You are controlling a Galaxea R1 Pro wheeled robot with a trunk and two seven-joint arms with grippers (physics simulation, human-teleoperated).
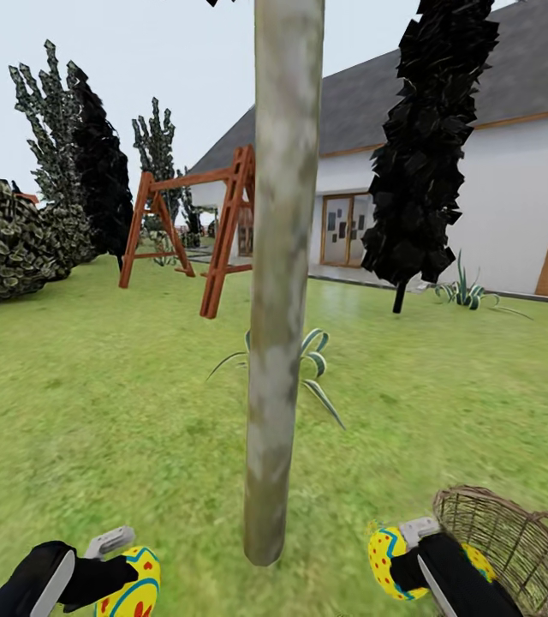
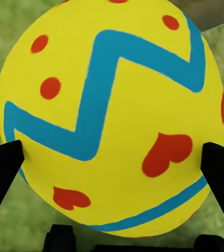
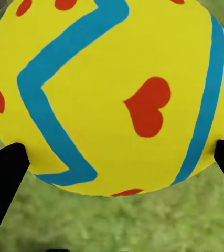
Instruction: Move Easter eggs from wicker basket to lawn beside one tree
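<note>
The tree's pale mottled trunk stands straight ahead, meeting the lawn just beyond my arms. My left gripper is shut on a yellow Easter egg left of the trunk's base. On the other side of the base, my right gripper is shut on a second egg. The wicker basket sits on the grass at the right, beside my right arm. A yellow patch shows against the basket behind that arm; I cannot tell whether it is a third egg.
A wooden swing frame stands further back on the left. A black conifer and the white house are at the right rear, bushes at the far left. A spiky plant grows just behind the trunk.
</note>
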